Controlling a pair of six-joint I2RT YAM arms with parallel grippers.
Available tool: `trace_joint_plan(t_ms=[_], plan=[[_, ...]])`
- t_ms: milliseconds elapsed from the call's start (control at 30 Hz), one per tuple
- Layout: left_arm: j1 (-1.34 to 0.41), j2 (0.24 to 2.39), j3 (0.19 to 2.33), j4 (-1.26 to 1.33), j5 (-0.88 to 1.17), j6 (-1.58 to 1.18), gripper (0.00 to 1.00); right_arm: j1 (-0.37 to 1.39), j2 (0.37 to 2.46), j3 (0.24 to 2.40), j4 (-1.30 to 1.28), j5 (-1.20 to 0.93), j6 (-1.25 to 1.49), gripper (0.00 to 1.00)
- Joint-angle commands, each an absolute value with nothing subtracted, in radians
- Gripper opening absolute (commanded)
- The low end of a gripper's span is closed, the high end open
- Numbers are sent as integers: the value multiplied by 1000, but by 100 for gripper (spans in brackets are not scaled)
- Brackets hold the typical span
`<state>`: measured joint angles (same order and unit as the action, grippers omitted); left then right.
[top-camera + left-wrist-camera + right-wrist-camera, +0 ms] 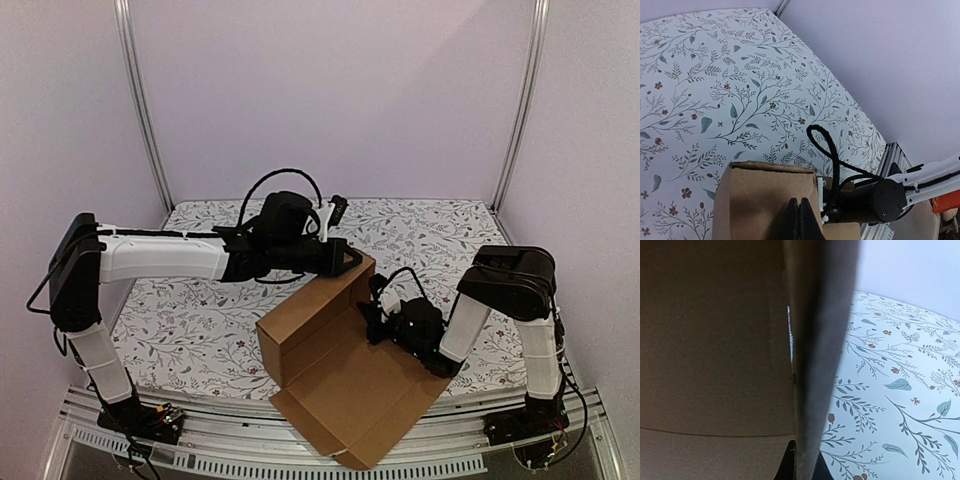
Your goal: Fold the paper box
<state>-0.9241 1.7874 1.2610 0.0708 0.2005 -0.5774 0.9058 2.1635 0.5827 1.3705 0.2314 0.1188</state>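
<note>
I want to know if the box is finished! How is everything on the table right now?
paper box, partly folded: far walls standing up, big near panel lying flat, not closed.
left end effector, shut, tips against the top of the box's standing wall.
right end effector, shut on an upright flap of the paper box.

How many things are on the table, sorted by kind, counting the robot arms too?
Cardboard box: 1
Robot arms: 2, the left arm and the right arm
Total: 3
</note>
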Motion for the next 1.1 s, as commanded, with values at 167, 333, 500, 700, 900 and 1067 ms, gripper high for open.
trace_joint_plan(t_ms=[167, 333, 500, 700, 900, 1067], plan=[[-968, 1833, 1242, 9, 190, -606, 0, 899, 2157, 600, 1405, 249, 151, 4], [-987, 1841, 1232, 15, 176, -619, 0, 900, 2137, 605, 1405, 267, 140, 8], [-1003, 1839, 1206, 25, 166, -634, 0, 900, 2120, 613, 1405, 280, 133, 16], [-1017, 1839, 1190, 31, 158, -644, 0, 900, 2080, 625, 1405, 282, 107, 19], [-1022, 1838, 1188, 29, 152, -641, 0, 899, 2036, 631, 1405, 263, 83, 27], [-1023, 1837, 1189, 20, 144, -635, 0, 899, 1997, 623, 1405, 243, 61, 34]])
